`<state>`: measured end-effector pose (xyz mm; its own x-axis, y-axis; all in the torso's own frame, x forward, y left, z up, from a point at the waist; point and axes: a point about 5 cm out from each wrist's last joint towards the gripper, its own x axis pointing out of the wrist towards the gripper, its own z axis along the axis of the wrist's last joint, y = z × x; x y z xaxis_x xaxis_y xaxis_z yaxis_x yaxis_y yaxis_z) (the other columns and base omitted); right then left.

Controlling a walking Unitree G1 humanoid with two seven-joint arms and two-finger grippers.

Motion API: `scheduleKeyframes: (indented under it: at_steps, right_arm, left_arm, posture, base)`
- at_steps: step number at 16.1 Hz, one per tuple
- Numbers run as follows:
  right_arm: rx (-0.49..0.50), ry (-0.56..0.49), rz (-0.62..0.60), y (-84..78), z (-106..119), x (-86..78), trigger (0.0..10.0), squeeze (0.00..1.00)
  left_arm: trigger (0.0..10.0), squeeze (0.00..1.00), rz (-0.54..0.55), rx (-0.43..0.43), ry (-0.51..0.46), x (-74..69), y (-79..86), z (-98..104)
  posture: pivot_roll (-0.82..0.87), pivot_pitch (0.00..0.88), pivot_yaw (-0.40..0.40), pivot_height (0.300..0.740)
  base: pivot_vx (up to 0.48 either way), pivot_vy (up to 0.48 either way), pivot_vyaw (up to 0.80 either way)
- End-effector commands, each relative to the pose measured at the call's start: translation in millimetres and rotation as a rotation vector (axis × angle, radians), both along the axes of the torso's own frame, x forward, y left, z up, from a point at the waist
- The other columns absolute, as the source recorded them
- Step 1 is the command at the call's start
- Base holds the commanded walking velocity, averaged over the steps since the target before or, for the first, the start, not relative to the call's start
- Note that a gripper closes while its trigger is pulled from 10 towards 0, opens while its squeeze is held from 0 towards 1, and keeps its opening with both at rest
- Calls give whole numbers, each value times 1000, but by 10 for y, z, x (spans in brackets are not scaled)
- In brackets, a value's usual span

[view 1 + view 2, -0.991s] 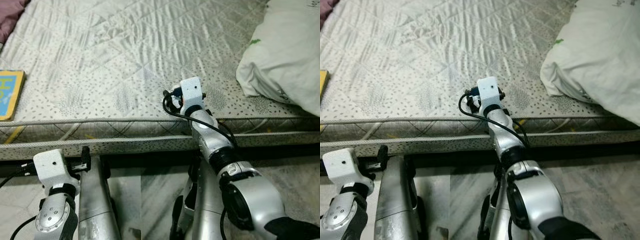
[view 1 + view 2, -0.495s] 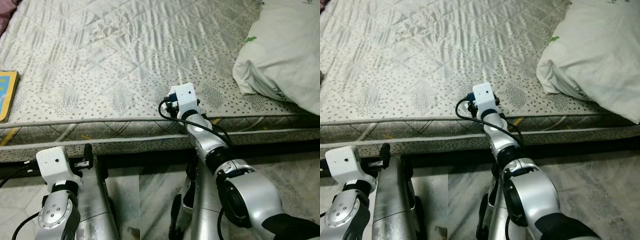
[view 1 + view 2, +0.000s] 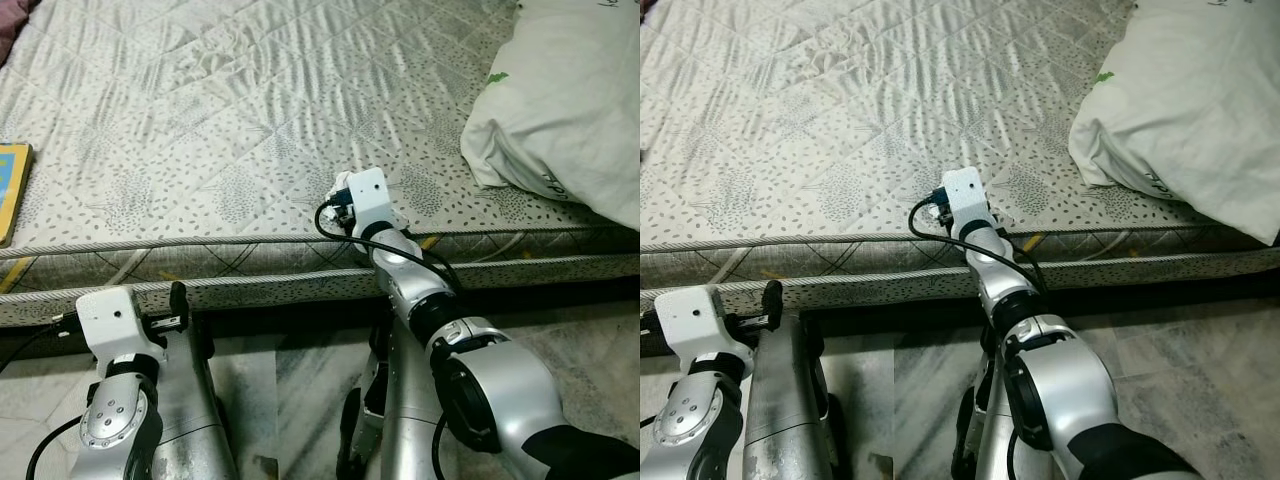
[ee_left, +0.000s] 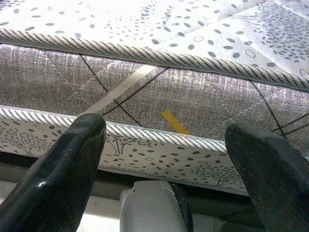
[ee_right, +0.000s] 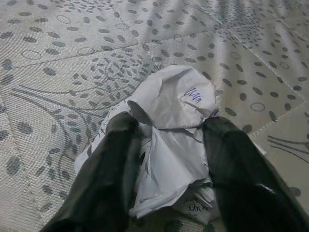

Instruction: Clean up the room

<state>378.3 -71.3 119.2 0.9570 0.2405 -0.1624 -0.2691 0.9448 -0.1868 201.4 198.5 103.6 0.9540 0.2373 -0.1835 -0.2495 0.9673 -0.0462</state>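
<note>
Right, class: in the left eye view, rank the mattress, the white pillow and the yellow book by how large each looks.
1. Mattress, by far the largest.
2. White pillow, cut off by the picture's edge.
3. Yellow book, smallest, though the edge cuts it off too, so its full size is unsure.

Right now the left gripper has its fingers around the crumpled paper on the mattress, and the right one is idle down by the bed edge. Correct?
Arms swapped. The right gripper has its fingers around the crumpled paper on the mattress, as the right wrist view shows. The left gripper is the idle one, open, down by the bed edge.
</note>
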Motion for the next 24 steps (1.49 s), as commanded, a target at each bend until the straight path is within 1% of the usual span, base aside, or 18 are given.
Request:
scheduleKeyframes:
  at_steps: [1, 7, 10, 15, 16, 17, 18, 20, 22, 24]
  right_arm:
    - [0, 30, -27, -52, -54, -5, 0, 0]
    - [6, 42, -49, -97, -54, 9, 0, 0]
    - [18, 34, -51, -107, -5, 36, 0, 0]
    - [33, 21, -55, -218, -10, 39, 0, 0]
    - [44, 20, -59, -277, -32, 29, 0, 0]
    - [48, 20, -61, -293, -39, 26, 0, 0]
    - [88, 22, -83, -434, -101, -10, 0, 0]
    - [144, 18, -96, -578, -184, -87, 0, 0]
    - [176, -7, -82, -668, -258, -224, 0, 0]
    - [215, -28, -62, -681, -271, -402, 0, 0]
  left_arm:
    - [10000, 0, 6, 6, 27, 0, 6, -51]
    - [10000, 0, 5, 8, 16, 44, 6, -43]
    - [10000, 0, 5, 7, 6, 94, 7, -44]
    - [10000, 0, -24, 3, -16, 234, -27, -51]
    - [10000, 0, -38, 5, -27, 303, -41, -43]
    - [10000, 0, -42, 5, -30, 330, -42, -44]
    - [10000, 0, -50, 13, -54, 419, -56, -18]
    - [10000, 0, -55, 8, -74, 495, -55, -28]
    - [10000, 0, -58, 0, -93, 518, -43, -32]
    - [10000, 0, -60, 12, -102, 557, -8, -23]
  posture:
    - [74, 184, -109, 481]
    - [75, 163, -112, 481]
    - [67, 137, -114, 481]
    - [28, 74, -86, 481]
    - [10, 65, -73, 481]
    - [6, 57, -69, 481]
    - [-16, 19, -54, 481]
    - [-55, 0, -36, 481]
    - [-70, 0, -31, 481]
    - [-83, 0, -23, 481]
  base:
    - [0, 0, 0]
    - [0, 0, 0]
    - [0, 0, 0]
    - [0, 0, 0]
    - [0, 0, 0]
    - [0, 0, 0]
    - [0, 0, 0]
    - [0, 0, 0]
    - [0, 0, 0]
    - [0, 0, 0]
